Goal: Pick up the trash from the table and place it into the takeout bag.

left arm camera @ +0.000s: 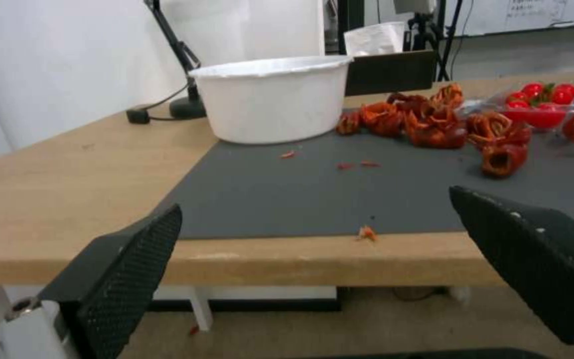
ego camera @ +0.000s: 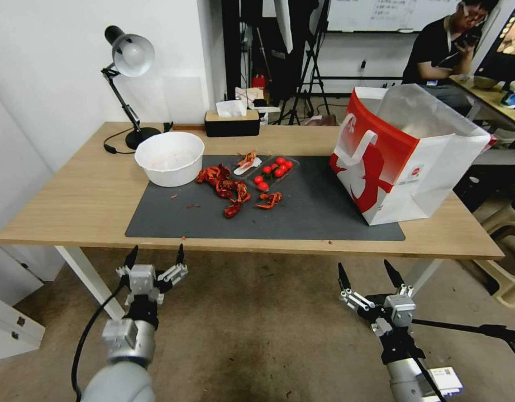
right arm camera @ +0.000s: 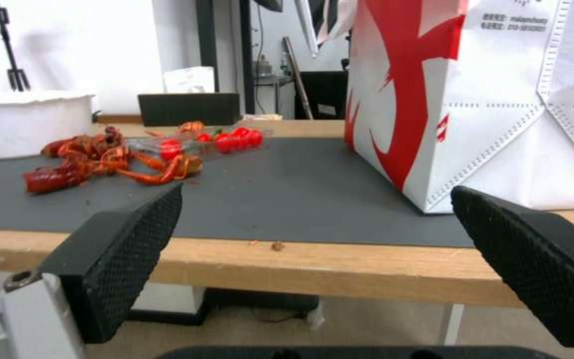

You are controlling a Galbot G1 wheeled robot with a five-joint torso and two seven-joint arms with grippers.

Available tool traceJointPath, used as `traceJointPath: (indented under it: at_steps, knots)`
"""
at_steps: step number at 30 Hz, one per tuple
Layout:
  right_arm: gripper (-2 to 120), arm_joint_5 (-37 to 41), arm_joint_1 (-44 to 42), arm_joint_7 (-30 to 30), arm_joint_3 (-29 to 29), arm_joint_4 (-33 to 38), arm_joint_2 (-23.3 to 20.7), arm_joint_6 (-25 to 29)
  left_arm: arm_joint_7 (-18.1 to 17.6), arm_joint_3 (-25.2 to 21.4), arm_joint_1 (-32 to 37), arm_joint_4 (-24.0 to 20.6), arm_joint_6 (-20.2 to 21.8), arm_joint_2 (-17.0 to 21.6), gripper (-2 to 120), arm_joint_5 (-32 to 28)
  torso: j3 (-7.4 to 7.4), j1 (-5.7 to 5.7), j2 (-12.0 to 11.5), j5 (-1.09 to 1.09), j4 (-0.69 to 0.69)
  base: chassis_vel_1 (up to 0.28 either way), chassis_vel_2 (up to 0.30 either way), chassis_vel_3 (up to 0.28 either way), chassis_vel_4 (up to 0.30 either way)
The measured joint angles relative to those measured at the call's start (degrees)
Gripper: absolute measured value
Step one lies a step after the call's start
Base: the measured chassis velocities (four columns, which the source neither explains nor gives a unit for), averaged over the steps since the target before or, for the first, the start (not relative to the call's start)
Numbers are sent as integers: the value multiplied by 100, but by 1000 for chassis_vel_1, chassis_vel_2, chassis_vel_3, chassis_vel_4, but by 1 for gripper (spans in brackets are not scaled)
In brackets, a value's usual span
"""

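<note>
Both arms sit low in front of the worktop point(ego camera: 73, 206), short of its near edge: the left gripper point(ego camera: 155, 255) and the right gripper point(ego camera: 368, 273) each have their jaws wide apart with nothing between them. The trash here is a scatter of red crayfish shells point(ego camera: 227, 190) on the dark grey mat point(ego camera: 313, 215), strung out in a loose line running from near the white bowl point(ego camera: 170, 158) toward the front edge. A clear tray of cherry tomatoes point(ego camera: 272, 169) lies just beside the shells with its long axis angled toward the back right. A small white spoon-like thing point(ego camera: 247, 165), probably holding another shell piece, sits between them, hard to make out. The takeout bag point(ego camera: 400, 162) stands upright on the right end of the mat, mouth open upward with the clear liner sticking up, handle side facing the shells. Its top is cut off in the right wrist view. A few tiny red crumbs point(left arm camera: 366, 232) dot the front edge.
</note>
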Motion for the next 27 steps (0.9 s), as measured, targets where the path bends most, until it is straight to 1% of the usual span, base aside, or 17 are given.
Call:
traceJointPath:
  at_steps: [9, 19, 27]
  knots:
    - [100, 357, 40, 8, 3, 40, -50, -199, 239, -45, 76, 68, -133, -158, 100, -41, 0, 0, 0, -1, 0, 0, 0, 0, 0]
    - [100, 500, 76, 35, 48, -29, -53, -221, 342, -78, 150, 127, -188, -217, 100, 32, 0, 0, 0, -1, 0, 0, 0, 0, 0]
    - [100, 501, 77, 41, 49, -34, -55, -218, 348, -85, 152, 132, -191, -218, 100, 44, 0, 0, 0, 0, 0, 0, 0, 0, 0]
